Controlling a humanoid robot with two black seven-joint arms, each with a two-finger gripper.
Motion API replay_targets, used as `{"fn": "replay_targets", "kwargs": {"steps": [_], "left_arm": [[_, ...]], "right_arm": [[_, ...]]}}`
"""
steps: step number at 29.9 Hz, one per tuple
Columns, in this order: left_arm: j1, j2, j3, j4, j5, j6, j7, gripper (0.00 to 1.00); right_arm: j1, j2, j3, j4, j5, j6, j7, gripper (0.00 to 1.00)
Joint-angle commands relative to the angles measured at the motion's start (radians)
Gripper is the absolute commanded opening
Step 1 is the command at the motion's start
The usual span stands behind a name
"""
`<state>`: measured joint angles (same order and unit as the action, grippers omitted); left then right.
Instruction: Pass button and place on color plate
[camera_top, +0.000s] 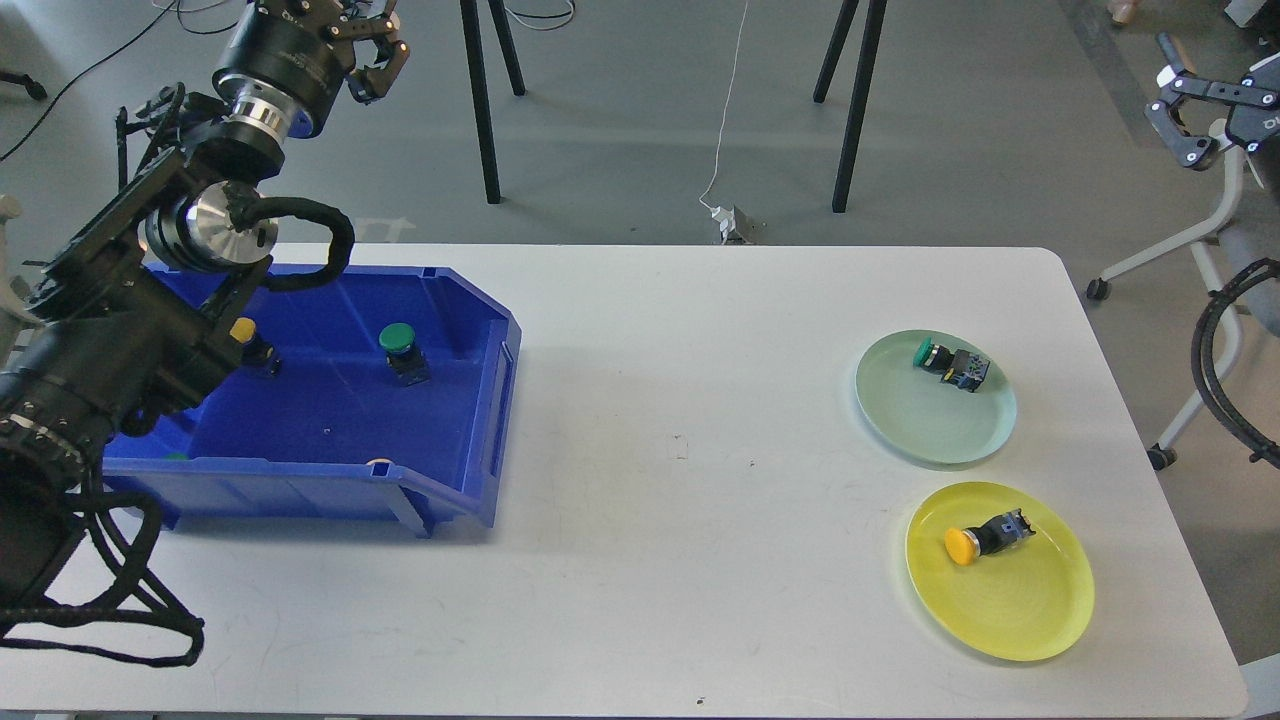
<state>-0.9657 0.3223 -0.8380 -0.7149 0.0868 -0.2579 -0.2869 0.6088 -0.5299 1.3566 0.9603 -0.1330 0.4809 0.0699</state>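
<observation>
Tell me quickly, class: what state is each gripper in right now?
Left gripper: open, holding nothing, raised beyond the blue bin.
Right gripper: open, empty, off the table's right side.

We see a green button lying on the green plate, a yellow one tipped over on the yellow plate. Two more, green-capped and yellow-capped, sit in the bin.

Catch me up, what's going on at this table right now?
Buttons are being sorted from the blue plastic bin onto colour-matched plates. A green-capped push button already lies on the pale green plate, and a yellow-capped push button lies on the yellow plate. In the bin, another green-capped button stands upright, and a yellow-capped one sits partly behind the left arm. The left gripper is raised above the bin, open and empty. The right gripper hangs off the table's right edge, also open and empty.
</observation>
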Motion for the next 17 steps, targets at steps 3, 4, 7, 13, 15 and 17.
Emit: {"fn": "replay_targets", "kwargs": {"steps": [3,4,7,13,15,17], "left_arm": [[-0.002,-0.008,-0.052,0.012,-0.065,-0.031,0.002,1.00],[-0.002,-0.008,-0.053,0.023,-0.070,-0.032,0.002,1.00],[-0.004,-0.009,-0.053,0.057,-0.070,-0.032,0.002,1.00],[0.001,-0.012,-0.052,0.066,-0.071,-0.047,0.002,1.00],[0.002,-0.025,-0.052,0.066,-0.071,-0.047,0.002,1.00],[0.007,-0.032,-0.052,0.064,-0.071,-0.047,0.003,1.00]], "right_arm": [[0.129,0.136,-0.027,-0.167,0.050,-0.002,-0.033,0.99],[0.156,0.157,-0.042,-0.217,0.050,-0.001,-0.045,0.99],[0.238,0.215,-0.088,-0.375,0.052,0.008,-0.048,0.99],[0.262,0.249,-0.093,-0.423,0.053,0.008,-0.039,0.99],[0.267,0.251,-0.093,-0.420,0.053,0.004,-0.039,0.99],[0.282,0.251,-0.091,-0.417,0.055,0.001,-0.039,0.99]]}}
